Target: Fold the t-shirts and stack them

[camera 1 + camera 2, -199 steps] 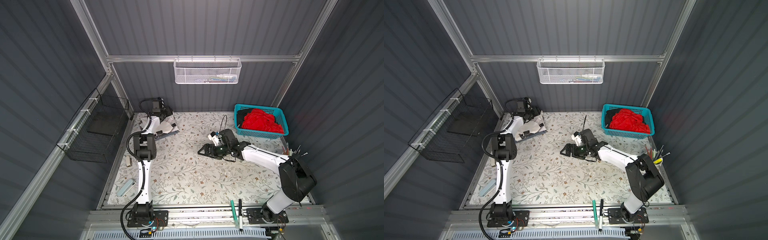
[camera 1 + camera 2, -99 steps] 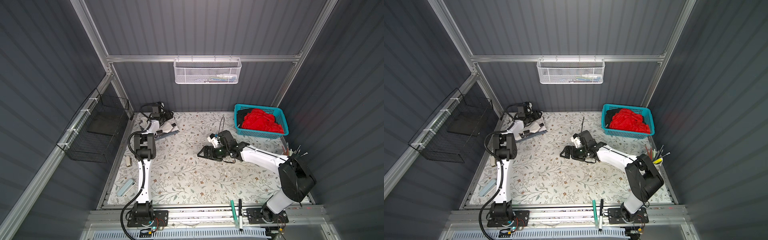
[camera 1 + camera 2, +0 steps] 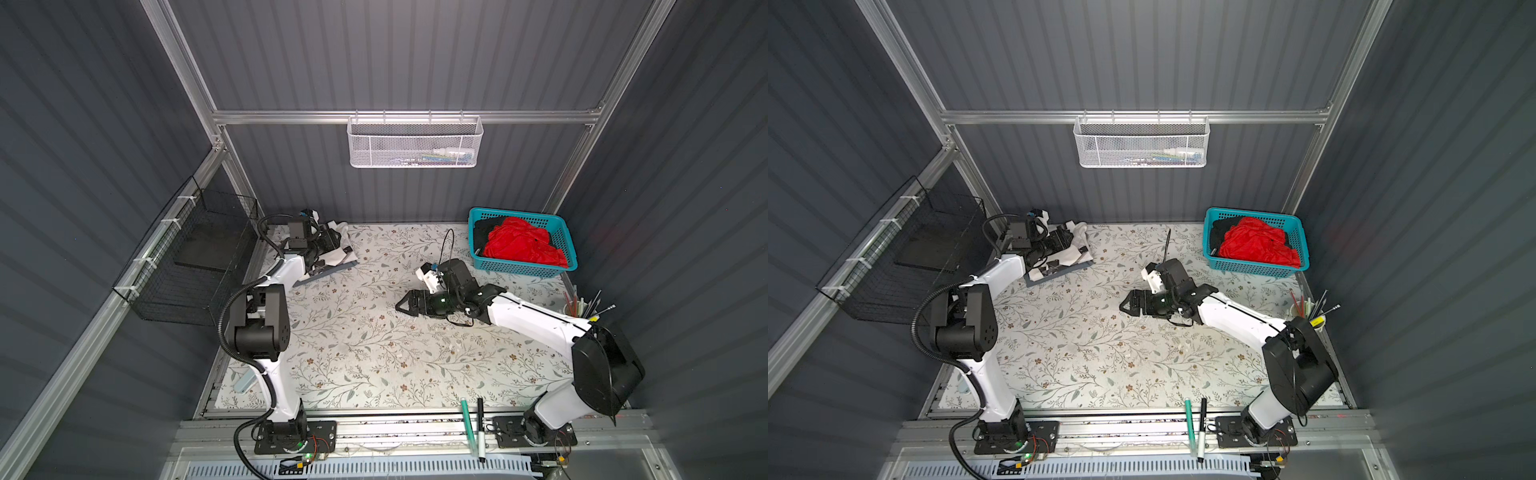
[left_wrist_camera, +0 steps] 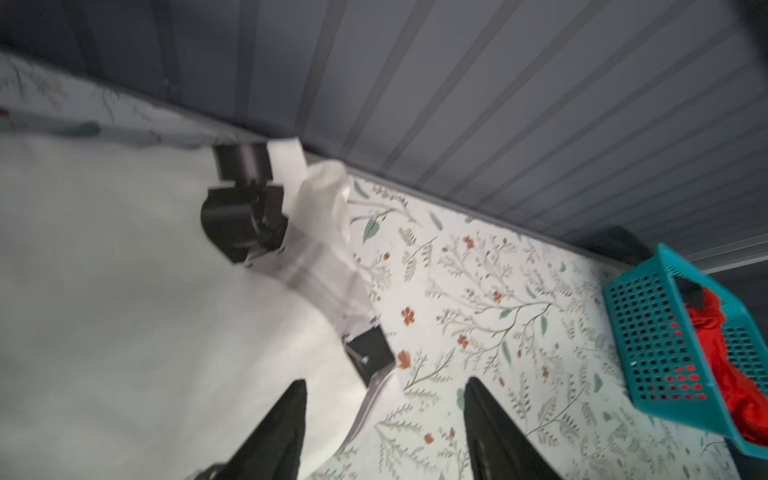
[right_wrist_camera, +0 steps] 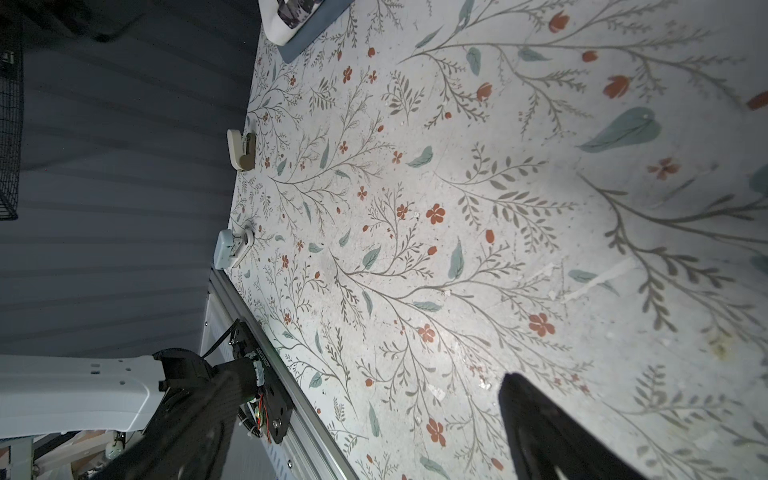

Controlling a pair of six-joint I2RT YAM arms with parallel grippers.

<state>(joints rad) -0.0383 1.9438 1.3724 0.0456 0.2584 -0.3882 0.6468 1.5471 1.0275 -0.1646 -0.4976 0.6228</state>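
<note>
A folded off-white t-shirt (image 3: 341,254) (image 4: 124,291) with black marks lies on a slate-grey t-shirt (image 3: 328,273) in the back left corner; both show in both top views. My left gripper (image 4: 385,380) (image 3: 330,241) hovers open at this stack's edge, one finger over the off-white cloth, the other over the floral covering, with nothing between them. A red t-shirt (image 3: 519,245) (image 3: 1254,245) and a black t-shirt (image 3: 484,232) lie crumpled in the teal basket (image 3: 523,270) (image 4: 648,332). At mid-table my right gripper (image 3: 399,307) (image 5: 365,376) stands open and empty, low over the covering.
A black wire basket (image 3: 195,257) hangs on the left wall and a white mesh basket (image 3: 413,143) on the back rail. A pen cup (image 3: 577,307) stands at the right edge, markers (image 3: 473,419) lie on the front rail, and a light-blue object and a small beige one lie near the covering's left edge.
My left wrist has shifted slightly toward the front over the stack. The right arm has hardly moved.
</note>
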